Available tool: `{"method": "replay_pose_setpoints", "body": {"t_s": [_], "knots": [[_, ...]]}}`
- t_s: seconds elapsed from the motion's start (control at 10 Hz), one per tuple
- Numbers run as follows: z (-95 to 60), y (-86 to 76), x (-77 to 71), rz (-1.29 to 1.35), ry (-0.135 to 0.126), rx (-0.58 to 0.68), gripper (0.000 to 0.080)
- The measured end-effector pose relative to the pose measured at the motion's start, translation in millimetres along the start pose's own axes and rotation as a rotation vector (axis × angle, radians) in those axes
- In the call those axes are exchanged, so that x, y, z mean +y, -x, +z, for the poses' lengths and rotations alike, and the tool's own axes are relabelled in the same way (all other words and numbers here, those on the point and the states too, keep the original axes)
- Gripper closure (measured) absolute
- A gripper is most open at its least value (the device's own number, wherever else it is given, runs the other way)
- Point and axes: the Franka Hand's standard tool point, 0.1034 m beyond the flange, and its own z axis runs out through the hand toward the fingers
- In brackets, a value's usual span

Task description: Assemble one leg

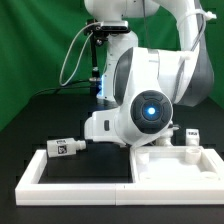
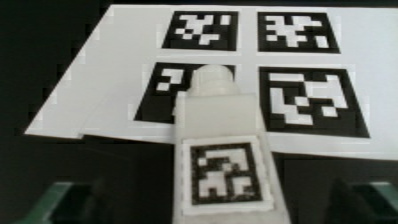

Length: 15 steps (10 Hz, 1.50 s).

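In the wrist view a white leg [image 2: 222, 150] with a black-and-white tag lies lengthwise between my fingers. Its rounded tip overlaps the marker board [image 2: 125, 90] in the picture. My gripper [image 2: 217, 207] is open. One dark fingertip [image 2: 71, 205] shows on each side of the leg, with a gap between each and the leg. In the exterior view the arm's bulky wrist [image 1: 145, 108] hides the fingers. Another leg [image 1: 68, 148] lies on the black table at that view's left. A third leg [image 1: 190, 136] lies at its right.
A white frame [image 1: 60, 185] borders the front of the table. A large white panel [image 1: 180, 165] with recesses lies at the exterior view's right. Black cables [image 1: 75, 60] hang behind the arm before a green backdrop.
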Motion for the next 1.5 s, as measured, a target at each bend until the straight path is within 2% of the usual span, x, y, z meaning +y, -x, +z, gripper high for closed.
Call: {"method": "replay_pose_setpoints", "body": {"t_s": [0.1,0.2,0.3,0.4,0.5,0.8,0.9,1.1,1.3,1.4,1.5], "knots": [[0.0,0.0,0.0,0.000,0.000,0.000,0.0266],[0.0,0.0,0.0,0.000,0.000,0.000,0.0435],[-2.4,0.6,0.1,-0.005,0.001,0.003,0.0435],[-12.5,5.0,-0.2,-0.016,-0.001,0.015,0.0515],[-25.8,12.7,-0.6,-0.025,-0.003,0.032,0.0515],[-82.2,50.0,-10.3,-0.026,-0.002,0.120,0.0515],[-95.2,46.7,-13.0,-0.031,0.007,0.220,0.0515],[-92.3,43.5,-11.1,-0.033,0.006,0.352,0.0514],[-102.6,42.5,-11.4,-0.036,0.008,0.467,0.0514],[-127.7,45.4,-18.3,-0.041,-0.008,0.520,0.0514],[-159.1,46.8,-25.7,-0.048,-0.011,0.599,0.0514]]}}
